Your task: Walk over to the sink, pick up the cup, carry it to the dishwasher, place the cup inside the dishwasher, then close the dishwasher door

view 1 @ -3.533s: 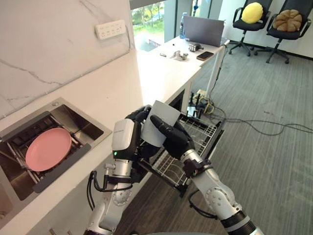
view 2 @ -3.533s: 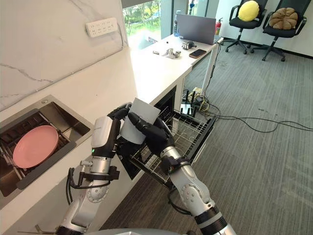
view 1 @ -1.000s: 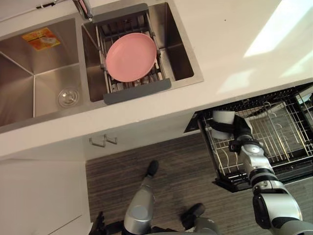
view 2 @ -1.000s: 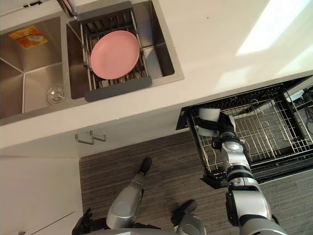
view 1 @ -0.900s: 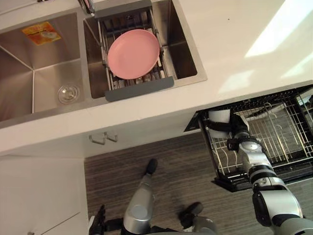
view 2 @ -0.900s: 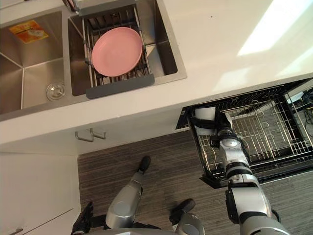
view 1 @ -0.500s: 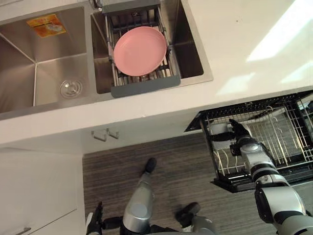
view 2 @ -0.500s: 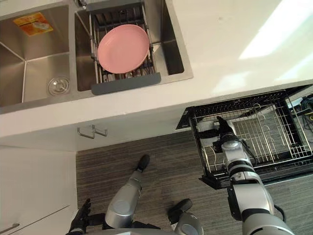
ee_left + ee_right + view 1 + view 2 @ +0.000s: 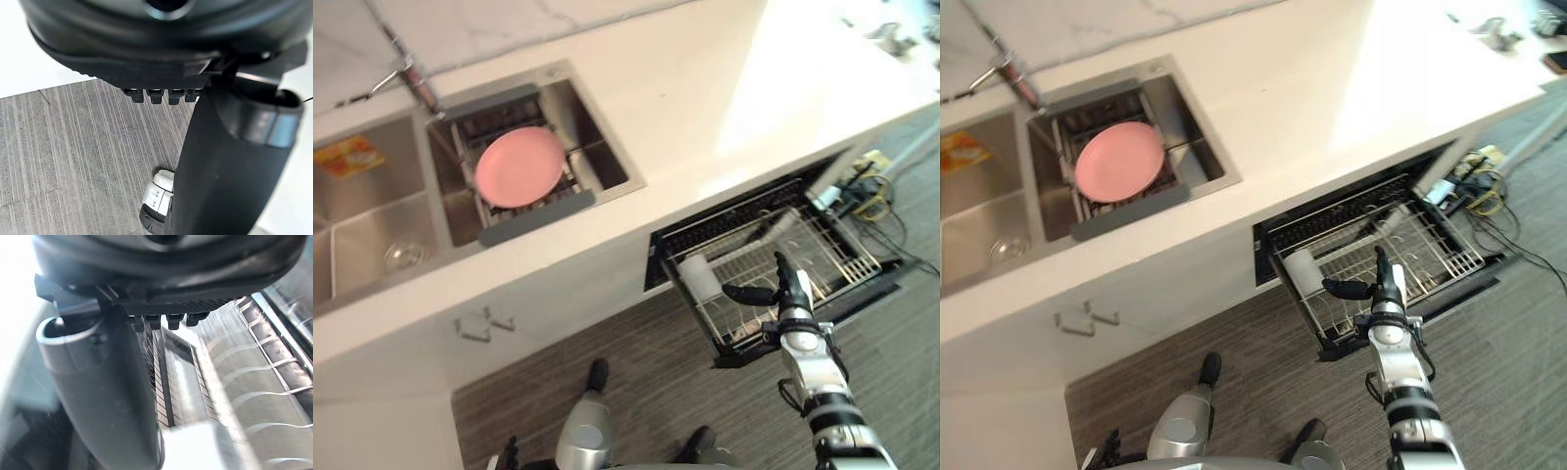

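Cup (image 9: 698, 277) sits tucked in the dishwasher rack (image 9: 824, 251) corner just beside the right hand (image 9: 790, 294), likely lying sideways; that hand's fingers are straight and hold nothing, free for the door. Left hand (image 9: 508, 455) hangs low, relaxed.

Both eye views look steeply down from high, sharing the counter (image 9: 705, 108), sink (image 9: 357, 235) and pulled-out dishwasher rack (image 9: 832, 250). Each wrist view looks close along its own hand: the left hand (image 9: 161, 44) toward the floor (image 9: 73, 137), the right hand (image 9: 161, 264) onto the rack's wires.
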Controlling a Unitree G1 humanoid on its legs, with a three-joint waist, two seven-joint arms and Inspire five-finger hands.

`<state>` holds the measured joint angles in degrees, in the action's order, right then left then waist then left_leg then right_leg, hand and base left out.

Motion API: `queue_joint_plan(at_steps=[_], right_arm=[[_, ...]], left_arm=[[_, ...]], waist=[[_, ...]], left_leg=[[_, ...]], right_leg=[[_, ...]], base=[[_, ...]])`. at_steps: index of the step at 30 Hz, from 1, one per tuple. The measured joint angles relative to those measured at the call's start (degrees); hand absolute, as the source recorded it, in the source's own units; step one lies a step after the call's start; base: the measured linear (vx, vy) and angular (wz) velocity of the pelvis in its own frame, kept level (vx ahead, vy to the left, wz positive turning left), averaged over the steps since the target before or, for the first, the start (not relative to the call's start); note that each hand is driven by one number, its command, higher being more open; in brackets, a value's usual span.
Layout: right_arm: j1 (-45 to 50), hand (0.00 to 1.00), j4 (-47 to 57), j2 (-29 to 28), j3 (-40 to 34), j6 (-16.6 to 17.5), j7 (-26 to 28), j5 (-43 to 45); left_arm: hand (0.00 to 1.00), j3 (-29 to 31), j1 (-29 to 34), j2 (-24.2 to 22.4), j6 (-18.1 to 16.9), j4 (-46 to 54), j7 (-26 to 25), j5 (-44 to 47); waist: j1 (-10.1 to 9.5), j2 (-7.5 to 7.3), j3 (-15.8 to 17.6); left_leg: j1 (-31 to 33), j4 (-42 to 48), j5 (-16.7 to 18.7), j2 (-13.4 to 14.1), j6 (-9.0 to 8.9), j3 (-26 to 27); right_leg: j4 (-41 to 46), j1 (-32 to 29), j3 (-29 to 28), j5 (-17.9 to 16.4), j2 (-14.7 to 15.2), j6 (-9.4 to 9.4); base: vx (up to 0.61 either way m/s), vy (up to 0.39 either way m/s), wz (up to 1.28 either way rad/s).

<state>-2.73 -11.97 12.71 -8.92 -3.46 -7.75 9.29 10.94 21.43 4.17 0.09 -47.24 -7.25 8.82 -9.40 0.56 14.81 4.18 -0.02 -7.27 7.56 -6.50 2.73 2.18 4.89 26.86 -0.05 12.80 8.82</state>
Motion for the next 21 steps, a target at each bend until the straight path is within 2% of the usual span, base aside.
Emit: queue_joint_plan(at_steps=[2,3,4,6,8,10,11,12,13,14,15,16,17,19,21], right_arm=[[4.02,1.00,6.94,-3.36,-0.93,3.88,5.96,10.68],[4.50,1.00,7.59,-3.92,-0.94,4.83,7.06,12.38],[5.90,1.00,9.37,-5.70,-0.92,8.04,10.44,17.07],[7.04,1.00,11.84,-7.74,-0.94,11.09,14.41,23.72],[7.95,1.00,14.20,-9.20,-0.51,12.55,17.18,26.86],[8.72,1.00,16.88,-10.29,0.97,15.75,18.49,27.12],[9.34,1.00,18.74,-10.75,1.61,17.69,19.38,27.07],[10.01,1.00,20.72,-10.62,2.30,19.43,20.02,26.77],[10.21,1.00,21.81,-10.27,2.42,20.27,20.30,26.53],[9.96,1.00,23.20,-8.62,2.45,21.83,20.86,26.69],[9.76,1.00,23.64,-7.82,2.30,22.09,21.03,26.92],[9.00,1.00,23.75,-5.68,2.42,22.10,21.42,27.45],[8.43,1.00,23.76,-5.06,3.02,21.60,22.53,27.81],[8.28,1.00,23.99,-5.31,5.48,19.66,24.62,29.99],[8.83,1.00,23.96,-5.51,7.91,16.90,25.57,31.82]], left_arm=[[1.00,3.71,0.13,-1.61,0.85,-2.92,-0.13,5.70],[1.00,4.34,0.21,-1.90,0.92,-3.31,-0.17,6.46],[1.00,5.80,0.82,-2.86,0.96,-3.83,-0.50,8.22],[1.00,6.99,1.44,-4.06,0.98,-4.07,-1.57,8.70],[1.00,8.23,1.97,-5.22,1.03,-4.07,-2.32,8.68],[1.00,8.92,2.02,-5.93,1.61,-3.98,-2.50,8.55],[1.00,8.91,1.99,-5.84,2.66,-3.53,-2.37,7.95],[1.00,8.90,1.99,-5.09,3.53,-3.36,-2.26,6.72],[1.00,8.89,1.97,-4.69,3.96,-3.41,-2.03,5.72],[1.00,8.85,1.87,-4.55,5.01,-3.79,-1.13,4.18],[1.00,8.80,1.85,-4.95,5.42,-3.97,-0.86,3.80],[1.00,8.70,2.21,-6.16,6.02,-4.58,-0.02,3.53],[1.00,8.44,2.49,-7.05,6.76,-4.72,0.45,3.54],[1.00,7.45,2.74,-7.20,7.25,-4.95,1.03,2.90],[1.00,6.03,2.70,-6.20,7.58,-5.10,1.38,1.22]], waist=[[1.39,0.10,-1.35],[1.65,0.10,-1.59],[2.45,0.24,-2.36],[2.60,0.58,-2.99],[2.53,0.81,-4.18],[2.62,1.29,-4.63],[2.98,1.58,-5.28],[3.95,1.42,-5.89],[4.59,1.52,-6.02],[5.55,2.31,-6.57],[5.46,2.64,-6.77],[5.10,4.08,-7.71],[5.03,4.24,-8.00],[5.20,4.03,-8.34],[5.54,3.50,-8.43]], left_leg=[[-0.08,3.94,2.80,1.40,-0.42,2.57],[-0.12,4.59,3.23,1.69,-0.51,2.86],[-0.51,5.94,4.28,2.57,-0.83,3.64],[-1.56,6.14,4.79,3.16,-0.78,4.82],[-1.59,6.16,5.32,3.22,-0.08,5.50],[-1.03,6.65,5.73,3.05,0.47,5.75],[-0.03,6.81,6.81,3.09,2.95,6.67],[0.18,6.89,7.40,4.40,6.84,13.19],[0.19,7.19,7.33,5.11,8.20,16.39],[0.24,7.92,6.67,5.84,9.20,20.09],[0.24,7.75,5.08,5.74,8.98,20.27],[-0.97,5.73,2.32,4.90,5.21,19.96],[-3.24,1.94,1.19,3.09,3.78,20.41],[-6.08,-4.04,-1.12,0.75,3.84,21.43],[-6.53,-5.46,-2.34,-0.58,3.86,21.26]], right_leg=[[-0.81,0.12,-2.90,0.46,-1.04,-0.49],[-0.98,0.19,-3.33,0.56,-1.27,-0.64],[-1.47,0.53,-4.45,0.81,-2.06,-0.98],[-2.17,0.98,-5.62,1.16,-2.64,-1.30],[-3.58,1.24,-5.73,1.39,-2.83,-1.32],[-4.16,1.95,-5.14,1.82,-2.67,-1.23],[-4.03,2.25,-3.52,2.34,-2.42,-1.50],[-4.22,3.16,-0.64,2.63,-1.68,-1.11],[-4.38,3.91,1.09,2.54,-1.24,-0.98],[-4.08,4.91,3.73,2.17,-0.26,-0.45],[-3.55,5.06,4.51,1.90,0.16,-0.07],[-2.66,5.34,4.96,1.40,0.94,0.67],[-2.47,6.06,5.05,1.40,2.24,1.46],[-2.70,6.08,4.96,1.02,3.45,2.17],[-2.38,6.03,5.44,0.73,4.64,2.81]], base=[[0.01,-0.033,-0.73],[0.01,-0.045,-0.62],[0.00,-0.043,-0.45],[-0.03,-0.032,-0.36],[-0.03,-0.007,-0.15],[-0.01,0.005,0.14],[-0.01,-0.005,0.71],[0.01,-0.018,0.98],[0.06,-0.014,1.29],[0.06,0.016,1.01],[0.05,0.081,0.84],[0.05,0.131,0.33],[0.04,0.139,0.16],[0.05,0.133,-0.01],[0.03,0.100,0.10]])
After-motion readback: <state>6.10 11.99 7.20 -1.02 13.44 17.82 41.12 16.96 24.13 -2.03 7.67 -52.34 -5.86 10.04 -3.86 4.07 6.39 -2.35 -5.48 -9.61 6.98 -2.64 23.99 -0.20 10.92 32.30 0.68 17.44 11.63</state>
